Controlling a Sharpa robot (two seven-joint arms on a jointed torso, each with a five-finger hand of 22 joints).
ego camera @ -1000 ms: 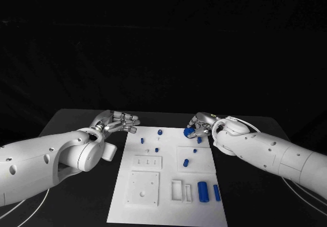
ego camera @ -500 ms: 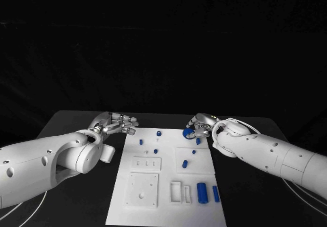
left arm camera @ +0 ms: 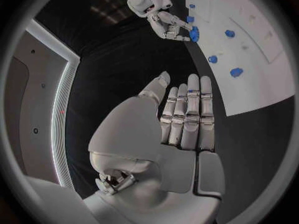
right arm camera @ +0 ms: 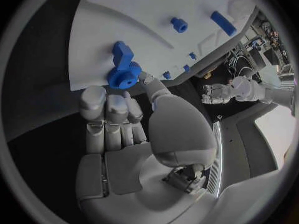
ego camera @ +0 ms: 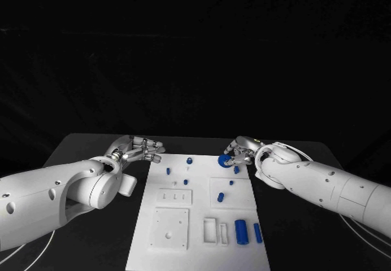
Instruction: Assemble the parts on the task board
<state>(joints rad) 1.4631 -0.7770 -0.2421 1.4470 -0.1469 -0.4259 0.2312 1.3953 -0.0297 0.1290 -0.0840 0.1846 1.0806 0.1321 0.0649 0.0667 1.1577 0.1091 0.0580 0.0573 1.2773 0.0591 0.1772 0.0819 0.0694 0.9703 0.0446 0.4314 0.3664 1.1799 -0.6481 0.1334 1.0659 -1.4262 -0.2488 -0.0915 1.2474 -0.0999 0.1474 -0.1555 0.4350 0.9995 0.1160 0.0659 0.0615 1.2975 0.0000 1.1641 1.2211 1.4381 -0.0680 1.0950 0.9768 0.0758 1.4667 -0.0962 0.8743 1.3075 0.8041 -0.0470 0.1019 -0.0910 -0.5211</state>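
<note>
The right hand (ego camera: 237,151) covers part of the blue wheel (ego camera: 224,160); the small blue pegs (ego camera: 186,182) beside it are too tiny to tell apart.

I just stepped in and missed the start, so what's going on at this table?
A two-armed robot is assembling small blue parts on a white task board. Its right hand is at a round blue part on the board's far right corner. The left hand holds nothing, its fingers straight out beside the board's far left edge. Several blue parts sit farther in on the board, including two blue cylinders lying side by side near its near right end.
</note>
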